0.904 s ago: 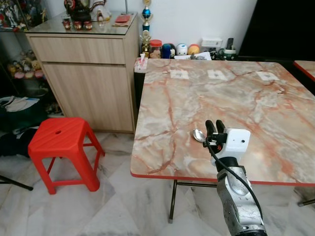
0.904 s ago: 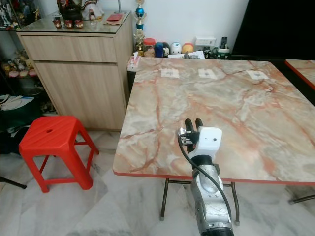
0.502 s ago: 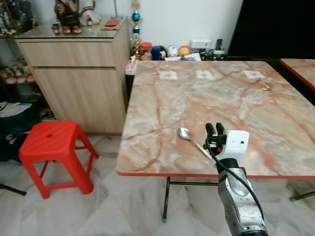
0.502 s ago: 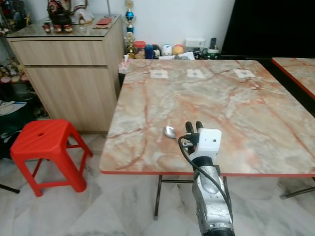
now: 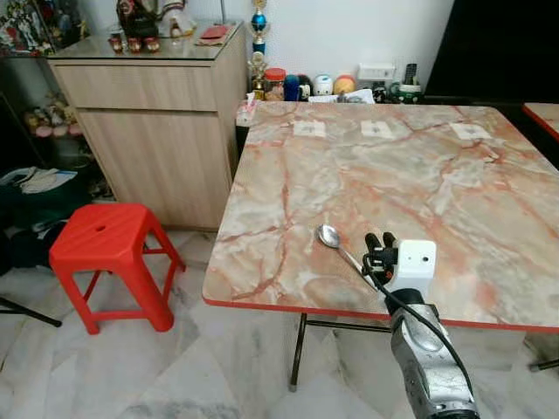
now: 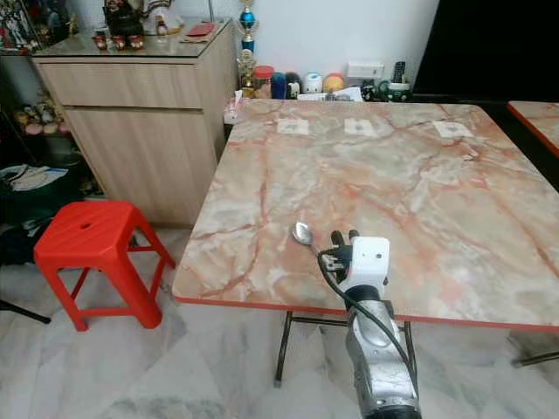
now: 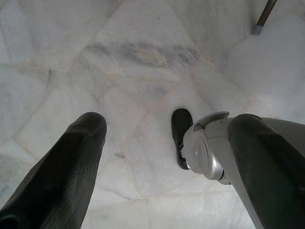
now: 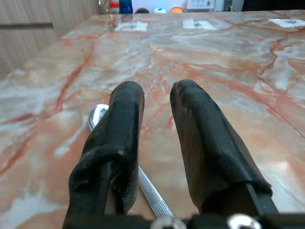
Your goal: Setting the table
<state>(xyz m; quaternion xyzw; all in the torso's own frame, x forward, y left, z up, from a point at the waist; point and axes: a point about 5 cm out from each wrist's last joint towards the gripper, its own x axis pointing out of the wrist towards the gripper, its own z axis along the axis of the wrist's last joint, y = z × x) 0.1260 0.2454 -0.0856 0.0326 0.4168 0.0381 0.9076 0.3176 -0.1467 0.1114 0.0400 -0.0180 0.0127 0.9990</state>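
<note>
A metal spoon lies flat on the marble-patterned table, near its front edge, bowl pointing away from me. My right gripper hovers low over the spoon's handle end. In the right wrist view its fingers stand slightly apart, open, with nothing between them. The spoon runs under and beside one finger, not inside the gap. My left gripper hangs open over the floor tiles beside a silver part of my body.
A red plastic stool stands on the floor to the table's left. Behind it is a wooden cabinet. Three paper squares lie along the table's far side, with small jars and figures behind them. Another table's corner shows at far right.
The camera has shifted. My right gripper has drawn back toward the table's front edge, so more of the spoon's handle shows ahead of the fingers. The spoon stays on the table.
</note>
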